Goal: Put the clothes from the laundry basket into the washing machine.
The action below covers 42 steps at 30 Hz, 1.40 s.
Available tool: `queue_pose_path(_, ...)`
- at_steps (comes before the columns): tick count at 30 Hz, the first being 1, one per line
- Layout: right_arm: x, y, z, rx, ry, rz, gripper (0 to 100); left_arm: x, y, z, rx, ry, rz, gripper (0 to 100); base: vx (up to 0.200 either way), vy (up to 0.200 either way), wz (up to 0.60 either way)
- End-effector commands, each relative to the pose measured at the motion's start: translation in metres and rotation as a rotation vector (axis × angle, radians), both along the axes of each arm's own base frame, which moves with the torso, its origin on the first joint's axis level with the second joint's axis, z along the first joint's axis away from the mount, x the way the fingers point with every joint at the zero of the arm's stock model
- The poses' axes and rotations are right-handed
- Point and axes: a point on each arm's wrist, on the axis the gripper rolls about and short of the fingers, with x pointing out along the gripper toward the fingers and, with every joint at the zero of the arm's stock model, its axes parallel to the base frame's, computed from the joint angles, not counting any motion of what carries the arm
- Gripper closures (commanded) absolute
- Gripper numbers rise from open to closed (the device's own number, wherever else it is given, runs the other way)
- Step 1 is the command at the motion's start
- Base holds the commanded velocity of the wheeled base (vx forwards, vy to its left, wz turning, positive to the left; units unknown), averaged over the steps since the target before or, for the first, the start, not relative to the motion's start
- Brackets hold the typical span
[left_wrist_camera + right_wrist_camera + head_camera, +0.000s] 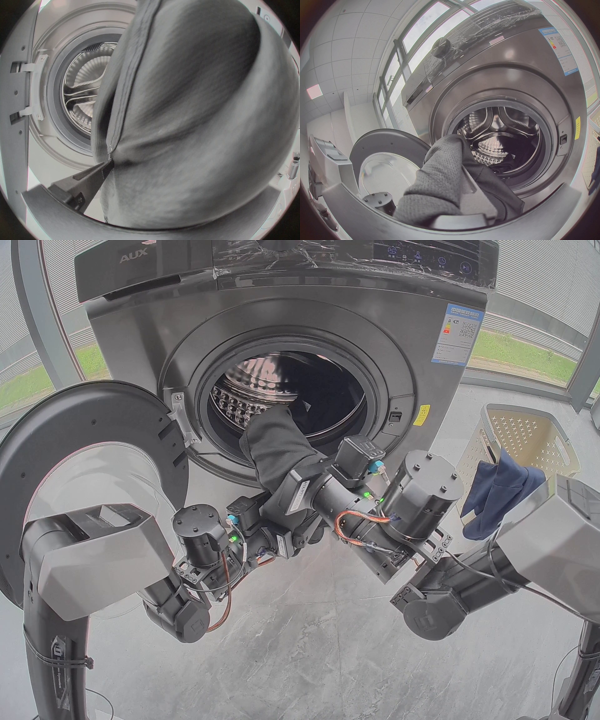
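Observation:
A dark grey garment (275,446) hangs in front of the washing machine's open drum (250,390), its upper end resting at the lower lip of the opening. My right gripper (284,480) is shut on it from the right, and the cloth drapes over the right gripper (468,209). My left gripper (300,524) sits just below, buried in the same cloth. In the left wrist view one fingertip (93,178) touches a fold of the garment (193,118). Dark clothing (515,159) lies inside the drum. A blue garment (497,490) hangs over the laundry basket (531,412) at the right.
The round machine door (81,427) stands swung open at the left, close to my left arm. The basket stands on the grey floor (325,646) right of the machine. Glass walls stand behind the machine.

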Motion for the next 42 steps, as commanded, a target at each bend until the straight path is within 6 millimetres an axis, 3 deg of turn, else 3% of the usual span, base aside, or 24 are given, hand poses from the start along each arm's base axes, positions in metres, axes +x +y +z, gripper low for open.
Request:
queue_pose_path(1, -0.004, 0.000, 0.004, 0.009, -0.005, 0.008, 100, 0.007, 0.000, -0.009, 0.000, 0.009, 0.022, 0, 0.000, 0.000, 0.00)
queue_pose_path(7, -0.003, -0.001, 0.005, 0.016, -0.005, 0.006, 100, 0.013, 0.002, -0.003, -0.024, -0.009, 0.059, 0, 0.000, 0.000, 0.00)
queue_pose_path(8, -0.002, -0.002, 0.004, 0.016, -0.003, 0.002, 100, 0.014, 0.003, -0.003, -0.029, -0.007, 0.063, 100, 0.000, 0.000, 0.00)
queue_pose_path(14, 0.011, -0.016, 0.003, 0.027, 0.017, -0.054, 100, 0.016, 0.005, 0.005, -0.064, -0.015, 0.091, 100, 0.000, 0.000, 0.00)
queue_pose_path(18, 0.028, -0.036, -0.009, 0.015, 0.072, -0.138, 100, 0.017, 0.010, 0.027, -0.132, -0.046, 0.136, 100, 0.000, 0.000, 0.00)
queue_pose_path(24, 0.034, -0.049, -0.028, -0.023, 0.131, -0.173, 100, 0.009, 0.014, 0.055, -0.182, -0.089, 0.133, 100, 0.000, 0.000, 0.00)
queue_pose_path(29, 0.038, -0.053, -0.042, -0.051, 0.163, -0.186, 100, 0.005, 0.016, 0.061, -0.189, -0.098, 0.132, 100, 0.000, 0.000, 0.00)
queue_pose_path(37, 0.035, -0.053, -0.044, -0.060, 0.160, -0.183, 100, 0.001, 0.014, 0.062, -0.186, -0.094, 0.124, 100, 0.000, 0.000, 0.00)
queue_pose_path(38, 0.035, -0.053, -0.045, -0.062, 0.161, -0.181, 0, 0.001, 0.014, 0.062, -0.186, -0.094, 0.124, 100, 0.000, 0.000, 0.00)
queue_pose_path(42, 0.023, -0.061, -0.054, -0.116, 0.199, -0.171, 0, -0.001, 0.017, 0.071, -0.199, -0.113, 0.128, 100, 0.000, 0.000, 0.00)
